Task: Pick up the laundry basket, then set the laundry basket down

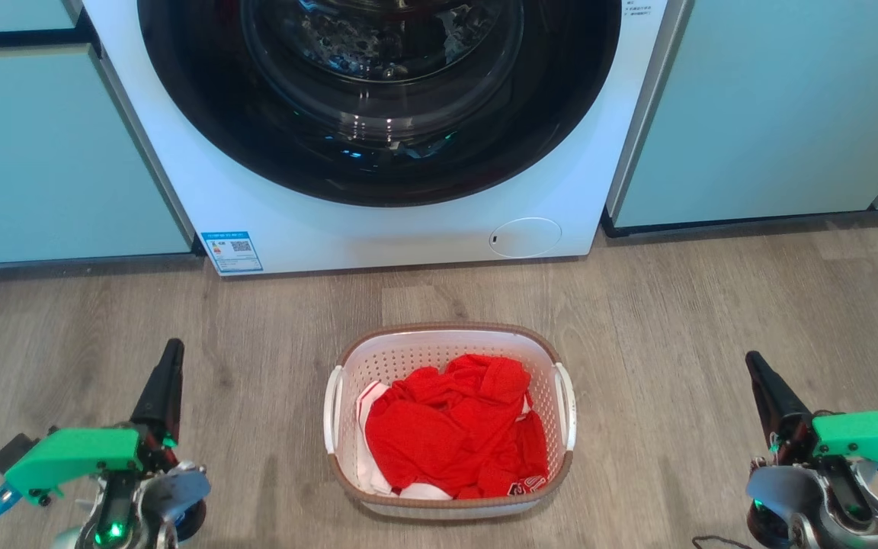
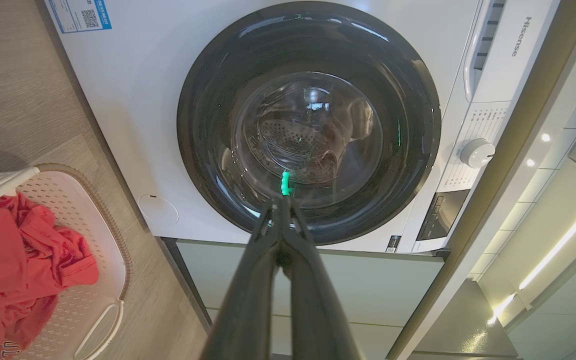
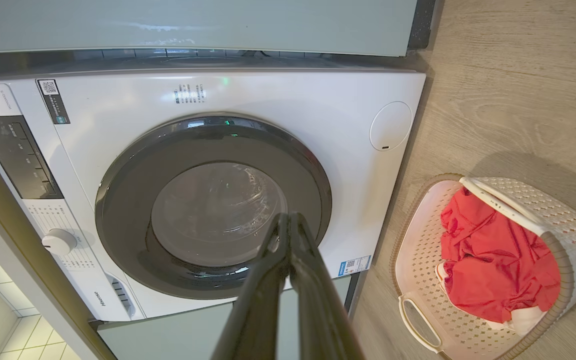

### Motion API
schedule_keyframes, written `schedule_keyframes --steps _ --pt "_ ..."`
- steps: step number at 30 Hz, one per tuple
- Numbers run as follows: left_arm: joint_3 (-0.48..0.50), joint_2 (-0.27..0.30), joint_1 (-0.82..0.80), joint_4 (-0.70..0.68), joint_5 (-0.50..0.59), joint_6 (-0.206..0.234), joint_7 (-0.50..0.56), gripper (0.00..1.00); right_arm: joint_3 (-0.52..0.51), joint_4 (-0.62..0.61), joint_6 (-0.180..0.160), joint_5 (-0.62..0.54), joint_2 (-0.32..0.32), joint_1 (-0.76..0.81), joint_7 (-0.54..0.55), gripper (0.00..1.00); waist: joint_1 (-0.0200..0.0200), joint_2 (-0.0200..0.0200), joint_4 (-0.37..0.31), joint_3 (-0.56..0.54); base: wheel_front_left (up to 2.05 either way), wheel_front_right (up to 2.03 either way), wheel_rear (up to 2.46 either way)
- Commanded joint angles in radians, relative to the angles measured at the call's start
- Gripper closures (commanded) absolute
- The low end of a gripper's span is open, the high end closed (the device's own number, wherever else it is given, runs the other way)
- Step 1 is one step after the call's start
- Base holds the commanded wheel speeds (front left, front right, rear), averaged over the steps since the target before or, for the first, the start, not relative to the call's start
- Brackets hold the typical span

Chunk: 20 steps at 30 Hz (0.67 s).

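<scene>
The laundry basket (image 1: 450, 347) stands on the wooden floor in front of the washing machine, white and perforated with a brown rim and a white handle on each side. It holds crumpled red clothes (image 1: 454, 431). My left gripper (image 1: 172, 352) hovers well to the basket's left, fingers pressed together and empty. My right gripper (image 1: 751, 362) is well to its right, also shut and empty. The left wrist view has the basket (image 2: 95, 290) at its lower left, beyond my shut left gripper (image 2: 282, 205). In the right wrist view the basket (image 3: 418, 250) lies at the lower right of my shut right gripper (image 3: 288, 220).
A white front-loading washing machine (image 1: 378, 221) with a dark round door stands just behind the basket, between pale green cabinets (image 1: 43, 152). Bare wood floor (image 1: 675, 305) lies on both sides of the basket.
</scene>
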Motion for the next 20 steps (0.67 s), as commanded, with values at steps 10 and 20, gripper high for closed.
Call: schedule_keyframes --steps 10,20 --pt "0.036 0.006 -0.05 -0.029 0.002 -0.007 0.006 1.0 0.014 -0.033 0.006 -0.008 -0.002 -0.046 0.007 1.0 0.0 0.0 0.0 0.0 0.0 0.0 0.0" --pt "0.037 0.006 -0.05 -0.029 0.002 -0.007 0.006 1.0 0.012 -0.033 0.006 -0.009 -0.001 -0.046 0.008 1.0 0.0 0.0 0.0 0.0 0.0 0.0 0.0"
